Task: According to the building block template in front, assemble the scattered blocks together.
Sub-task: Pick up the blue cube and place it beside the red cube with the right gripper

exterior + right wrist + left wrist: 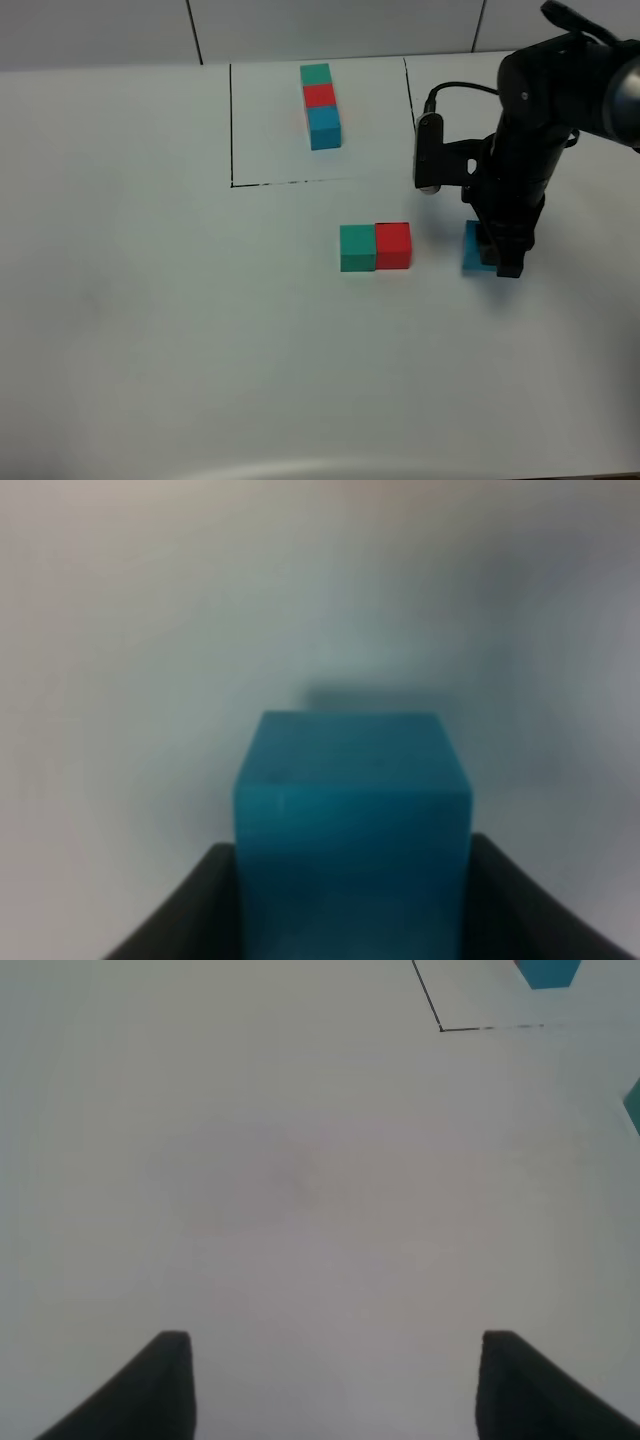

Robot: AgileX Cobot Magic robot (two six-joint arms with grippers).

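The building block template is a green, red, blue row inside a thin black drawn rectangle at the back of the table. The teal-green cube and the red cube sit touching side by side at the table's middle. The blue cube is held off the table in my right gripper, a short gap to the right of the red cube. My right gripper is down over it. In the right wrist view the blue cube fills the space between the fingers, which press on both its sides. My left gripper is open and empty over bare table.
The white table is bare on the left and at the front. The left wrist view shows a corner of the drawn black rectangle, the template's blue end and an edge of the teal-green cube. The right arm rises above the blue cube.
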